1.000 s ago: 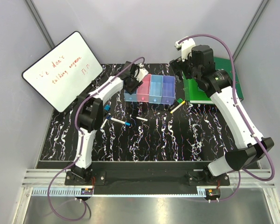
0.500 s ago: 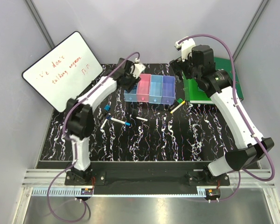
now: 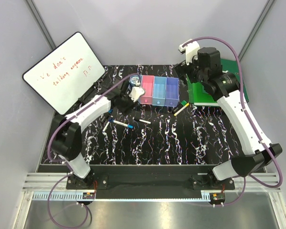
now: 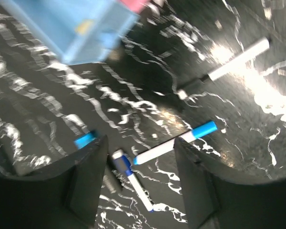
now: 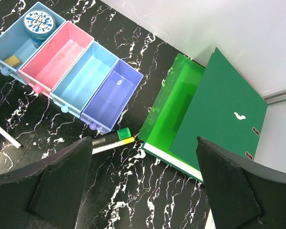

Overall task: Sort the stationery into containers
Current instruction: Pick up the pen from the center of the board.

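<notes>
The four joined bins stand at the back middle: blue (image 5: 19,40), pink (image 3: 147,89), light blue (image 3: 159,90), purple-blue (image 3: 172,90). A round blue roll (image 5: 39,22) lies in the blue bin and also shows in the top view (image 3: 135,80). My left gripper (image 3: 125,98) is open and empty, low over two blue-capped markers (image 4: 176,143) (image 4: 133,183). A black-capped white marker (image 4: 233,59) lies to their right. A green-capped marker (image 5: 109,137) and a yellow highlighter (image 5: 113,145) lie in front of the purple-blue bin. My right gripper (image 5: 145,191) is open and empty, high above them.
Green ring binders (image 3: 219,83) lie at the back right, beside the bins. A whiteboard with red writing (image 3: 62,71) leans at the back left. A small yellow piece (image 5: 12,59) sits in the blue bin. A small blue piece (image 4: 84,139) lies by my left finger.
My left arm has drawn back from over the blue bin toward the markers. The blue roll now shows lying in that bin. The right arm has hardly moved.
</notes>
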Action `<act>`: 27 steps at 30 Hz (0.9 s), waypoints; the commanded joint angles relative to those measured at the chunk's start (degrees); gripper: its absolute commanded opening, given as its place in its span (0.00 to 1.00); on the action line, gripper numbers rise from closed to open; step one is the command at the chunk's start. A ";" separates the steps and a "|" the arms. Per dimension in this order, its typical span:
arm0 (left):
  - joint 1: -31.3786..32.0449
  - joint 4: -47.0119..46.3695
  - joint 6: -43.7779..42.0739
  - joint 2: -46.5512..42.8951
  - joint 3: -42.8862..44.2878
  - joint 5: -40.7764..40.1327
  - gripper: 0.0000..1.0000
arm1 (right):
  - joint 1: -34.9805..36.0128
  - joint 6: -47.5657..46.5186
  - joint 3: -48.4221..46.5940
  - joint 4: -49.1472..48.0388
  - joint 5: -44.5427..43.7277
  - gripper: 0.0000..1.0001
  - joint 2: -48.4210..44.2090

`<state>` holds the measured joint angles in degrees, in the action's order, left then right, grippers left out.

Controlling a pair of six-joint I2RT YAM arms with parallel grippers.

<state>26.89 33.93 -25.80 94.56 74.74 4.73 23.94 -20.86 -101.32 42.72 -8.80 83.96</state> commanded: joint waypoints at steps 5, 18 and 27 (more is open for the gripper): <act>1.93 -2.29 -14.26 3.61 1.46 2.91 0.75 | -0.21 -1.81 2.00 0.35 0.71 0.97 -5.39; 2.28 0.52 -1.12 7.92 4.81 -1.22 0.76 | -0.21 -3.13 3.67 0.87 1.59 0.97 -6.18; 0.27 -0.09 7.08 -8.49 -4.51 -0.07 0.92 | 1.36 -8.93 3.76 8.51 12.57 0.95 -3.37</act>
<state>28.51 34.96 -24.08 96.03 72.10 4.78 24.12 -26.02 -97.67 47.37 -2.31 79.42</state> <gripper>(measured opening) 0.884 0.956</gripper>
